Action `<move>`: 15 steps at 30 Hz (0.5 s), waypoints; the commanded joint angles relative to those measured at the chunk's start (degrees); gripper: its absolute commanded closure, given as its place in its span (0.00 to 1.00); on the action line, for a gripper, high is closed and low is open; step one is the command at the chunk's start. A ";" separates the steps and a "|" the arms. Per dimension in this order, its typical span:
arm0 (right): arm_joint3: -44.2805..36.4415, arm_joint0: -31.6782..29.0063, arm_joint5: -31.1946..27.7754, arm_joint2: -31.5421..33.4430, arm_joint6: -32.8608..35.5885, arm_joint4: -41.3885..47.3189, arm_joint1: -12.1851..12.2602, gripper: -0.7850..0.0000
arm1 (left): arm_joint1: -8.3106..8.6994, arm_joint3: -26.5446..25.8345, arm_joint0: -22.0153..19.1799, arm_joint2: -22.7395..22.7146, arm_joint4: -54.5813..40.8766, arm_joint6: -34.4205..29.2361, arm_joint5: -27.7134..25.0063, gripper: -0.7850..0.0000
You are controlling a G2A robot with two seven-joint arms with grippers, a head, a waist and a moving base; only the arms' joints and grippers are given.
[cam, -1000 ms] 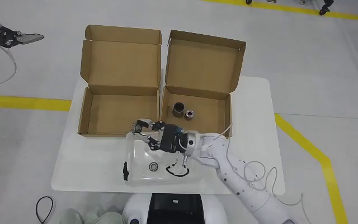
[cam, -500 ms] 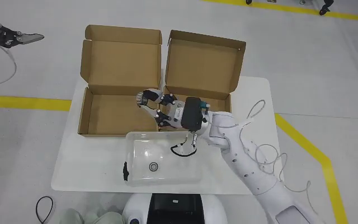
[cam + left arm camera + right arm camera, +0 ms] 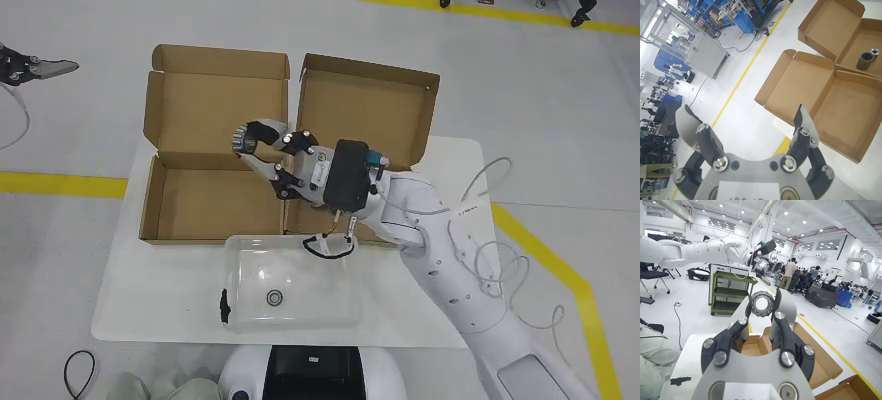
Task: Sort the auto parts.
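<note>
Held bearing [image 3: 762,306] pinched in right jaws over left box [image 3: 200,205].
With only right jaws gripping, risked slip on rounded rim, landing outside.

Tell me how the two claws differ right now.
The right claw is shut on a bearing; the left claw is open and empty. The right claw hangs over the left box; the left claw is off beyond the table. Both have the same build.

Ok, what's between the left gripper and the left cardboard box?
Only bare floor separates the left gripper from the left box, per the top view.
</note>
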 commanded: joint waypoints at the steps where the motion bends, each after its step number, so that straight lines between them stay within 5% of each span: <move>1: -0.46 0.53 0.27 -0.08 1.19 0.61 -0.11 1.00 | 0.00 0.00 0.00 0.00 0.00 0.00 0.00 0.00; 15: -3.32 1.73 -0.80 1.85 3.80 0.17 0.00 1.00 | 0.00 0.00 0.00 0.00 0.00 0.00 0.00 0.00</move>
